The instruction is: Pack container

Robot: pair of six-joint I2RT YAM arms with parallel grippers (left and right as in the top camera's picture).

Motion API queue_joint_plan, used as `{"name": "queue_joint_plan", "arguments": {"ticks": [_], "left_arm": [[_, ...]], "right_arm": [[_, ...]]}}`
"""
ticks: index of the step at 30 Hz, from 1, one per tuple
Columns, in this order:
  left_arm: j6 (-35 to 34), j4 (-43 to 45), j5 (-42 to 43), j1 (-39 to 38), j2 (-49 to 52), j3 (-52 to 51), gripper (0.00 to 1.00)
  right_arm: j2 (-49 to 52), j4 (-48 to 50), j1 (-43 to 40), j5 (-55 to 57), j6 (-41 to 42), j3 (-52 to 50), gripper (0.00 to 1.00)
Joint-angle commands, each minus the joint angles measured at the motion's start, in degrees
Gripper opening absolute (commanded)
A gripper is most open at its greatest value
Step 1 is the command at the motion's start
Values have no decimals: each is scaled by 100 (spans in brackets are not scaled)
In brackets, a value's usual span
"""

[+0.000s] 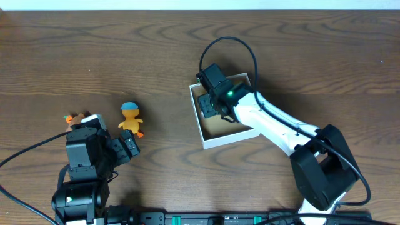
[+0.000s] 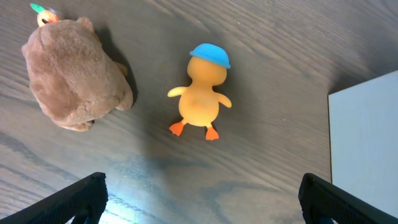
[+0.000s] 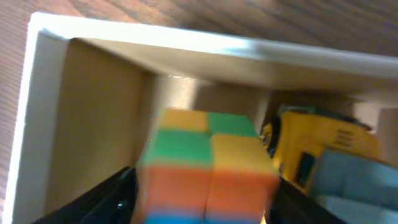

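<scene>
The container (image 1: 228, 139) is a low white box with a tan bottom, right of the table's middle. My right gripper (image 1: 214, 105) reaches into its far left corner, opening around a multicoloured cube (image 3: 208, 168) with green, yellow and orange squares. The box wall (image 3: 186, 50) stands just behind the cube. A yellow toy vehicle (image 3: 323, 149) lies in the box to the cube's right. My left gripper (image 1: 114, 134) is open and empty over the table (image 2: 202, 202), just short of an orange duck with a blue cap (image 2: 202, 99).
A brown plush toy (image 2: 71, 74) lies left of the duck (image 1: 130, 119); it also shows in the overhead view (image 1: 75, 119). The container's white side (image 2: 367, 143) shows at the right of the left wrist view. Black cables run along the table's front edge.
</scene>
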Motion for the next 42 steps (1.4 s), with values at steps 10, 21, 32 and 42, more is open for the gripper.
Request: {"name": "queue_joint_plan", "arguments": {"ticks": [10,21,32,42], "left_arm": [[-28,4,52,26,22,133,98],[-31,4,52,26,22,133,98],[-28,4,52,26,22,133,98],[-28,4,52,26,22,133,98]], "right_arm": [[-7,42,-57,63,57,4,73],[-1182,-811,-697,509,415,448,75],[-1539,-2949,-2608,420,811,264,42],[-1534,-2422,-2527,-461,201,-1130,45]]}}
